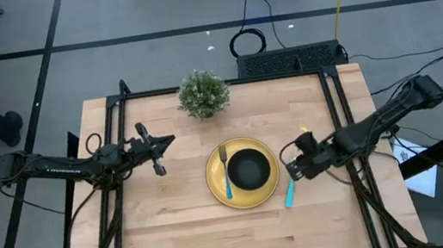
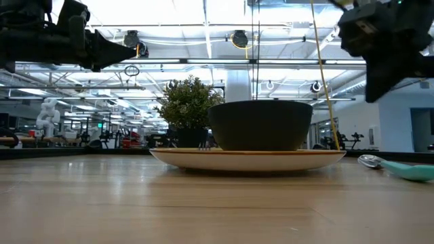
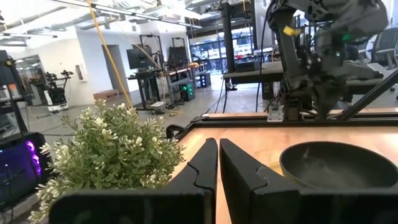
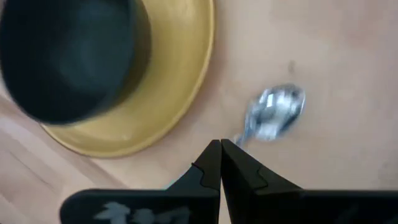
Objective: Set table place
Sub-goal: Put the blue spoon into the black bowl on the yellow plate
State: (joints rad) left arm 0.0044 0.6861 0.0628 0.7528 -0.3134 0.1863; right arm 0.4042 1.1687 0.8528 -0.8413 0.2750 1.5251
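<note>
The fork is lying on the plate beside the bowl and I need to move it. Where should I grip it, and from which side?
Take the fork by its light-blue handle, the near-edge half, coming straight down from above. It lies flat on the yellow plate, prongs toward the plant, with the black bowl close on its right. Set the fingers across the handle and approach from the left side, away from the bowl.
</note>
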